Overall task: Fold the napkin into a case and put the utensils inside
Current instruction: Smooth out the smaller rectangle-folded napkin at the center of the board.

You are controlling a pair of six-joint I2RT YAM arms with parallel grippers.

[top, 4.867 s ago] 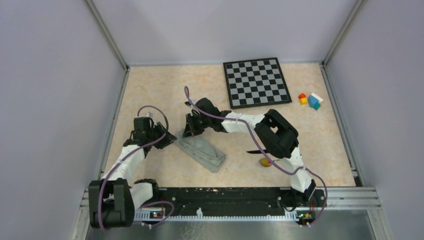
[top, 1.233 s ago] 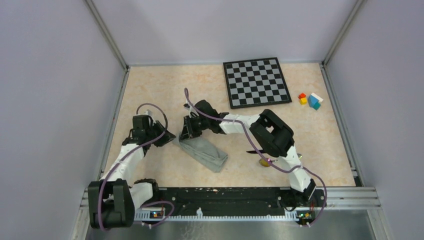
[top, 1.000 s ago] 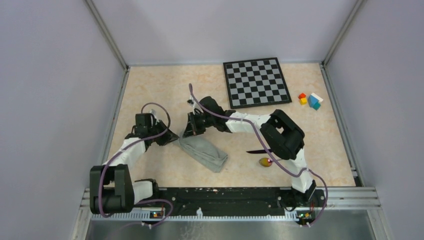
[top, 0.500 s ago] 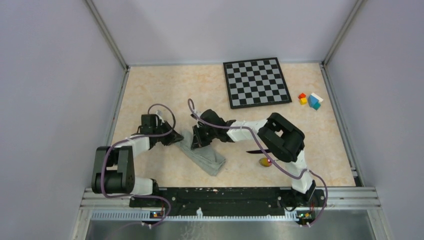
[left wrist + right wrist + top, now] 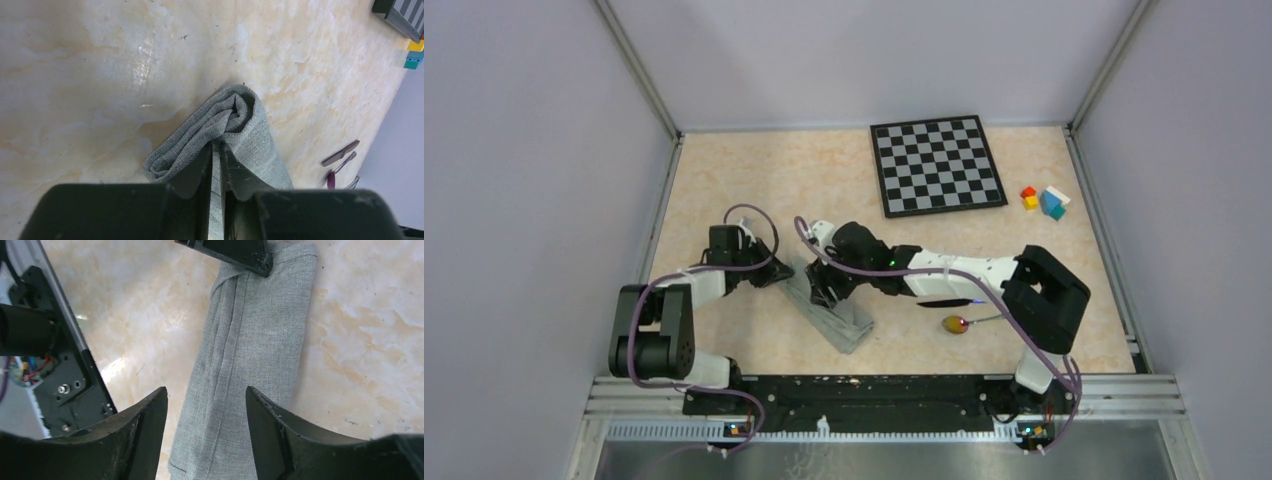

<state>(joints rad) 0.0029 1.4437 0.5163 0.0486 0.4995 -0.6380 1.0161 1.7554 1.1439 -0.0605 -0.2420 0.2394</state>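
**Napkin** (image 5: pixel 832 312): grey-green cloth, folded into a narrow flat strip. It lies slantwise on the tabletop (image 5: pixel 724 170), left of centre, between the two arms. At its left end we see several layers rolled over one another.

**Left tool** (image 5: pixel 216 151): nearly closed, pinching a thin layer of cloth at that left end, low to the tabletop.

**Right tool** (image 5: pixel 205 392): jaws spread wide, holding nothing. It hangs above the middle of the strip, one finger to each side.

**Knife** (image 5: pixel 949 302): dark and slim, right of the napkin and well apart from it, partly under the right arm.

**Spoon** (image 5: pixel 969 321): just nearer us than the knife, its yellow-red bowl toward the napkin. Neither utensil is inside.

**Chessboard** (image 5: pixel 937 165), **blocks** (image 5: pixel 1044 200): the board at the back just right of centre, the blocks far right, no part in the job.

**Step in hand**, as we judge it: settling the fold into a case. To do it well, we would:
- hold the left pinch firm so the end cannot slide;
- bring the right tool down flat to press the layers;
- leave one end open and smooth for the utensils.

**Risk**: the loose layers may spring apart once released.
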